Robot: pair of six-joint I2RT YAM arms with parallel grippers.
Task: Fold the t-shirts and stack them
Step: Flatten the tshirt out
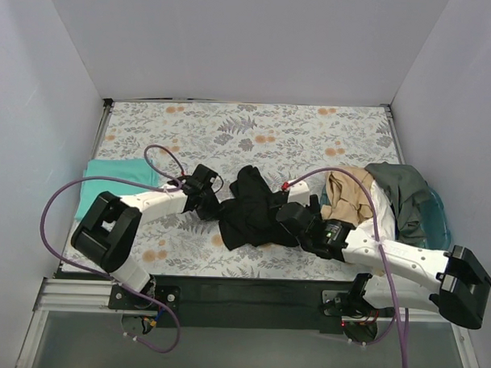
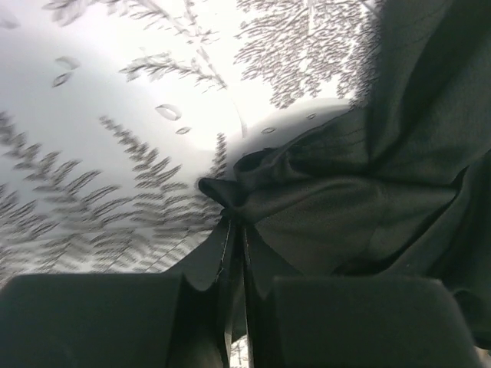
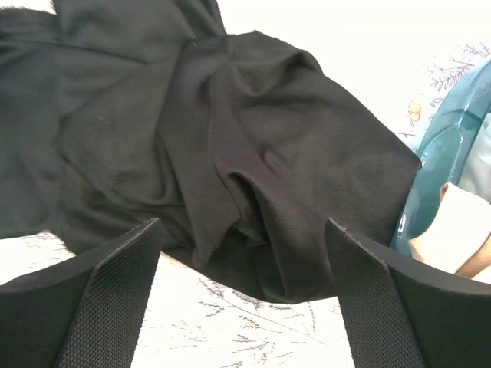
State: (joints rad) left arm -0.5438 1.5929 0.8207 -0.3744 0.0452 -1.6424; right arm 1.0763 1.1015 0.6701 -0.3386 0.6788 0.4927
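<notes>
A black t-shirt (image 1: 249, 208) lies crumpled in the middle of the table. My left gripper (image 1: 215, 204) is shut on its left edge; the left wrist view shows the black cloth (image 2: 337, 192) pinched between the closed fingers (image 2: 236, 253). My right gripper (image 1: 286, 218) is open at the shirt's right side, with the black cloth (image 3: 230, 153) just ahead of the wide-apart pads (image 3: 107, 284) and nothing between them. A folded teal t-shirt (image 1: 112, 183) lies at the left. Tan (image 1: 350, 196), white (image 1: 382, 206) and grey (image 1: 402, 193) shirts are heaped in the basket at the right.
The translucent teal plastic basket (image 1: 438, 219) stands at the right edge and shows in the right wrist view (image 3: 449, 146). The table has a floral cloth (image 1: 255, 128). White walls close in on three sides. Purple cables loop over both arms.
</notes>
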